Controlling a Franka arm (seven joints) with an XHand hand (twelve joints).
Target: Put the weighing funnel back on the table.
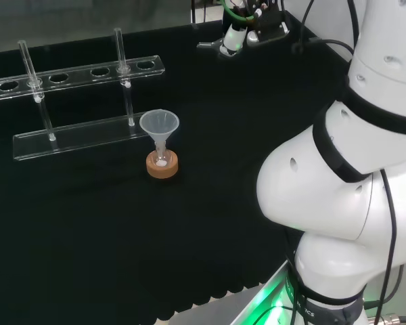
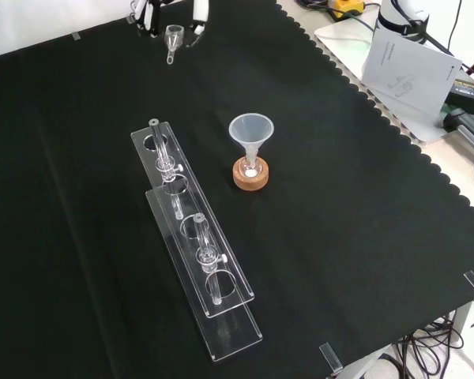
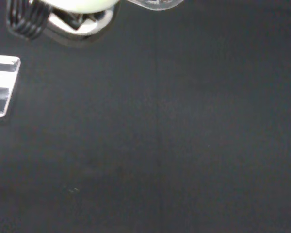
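Front view: the hand (image 2: 198, 16) (cut off by the top edge) hangs over the table (image 2: 340, 237), fingers pinching the weighing funnel (image 2: 173, 35); its stem doesn't touch the cloth.

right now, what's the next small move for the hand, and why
Probably lower the hand straight down. It holds the weighing funnel between its fingers, well above the cloth. The patch beneath looks bare, well away from the rack and the funnel.
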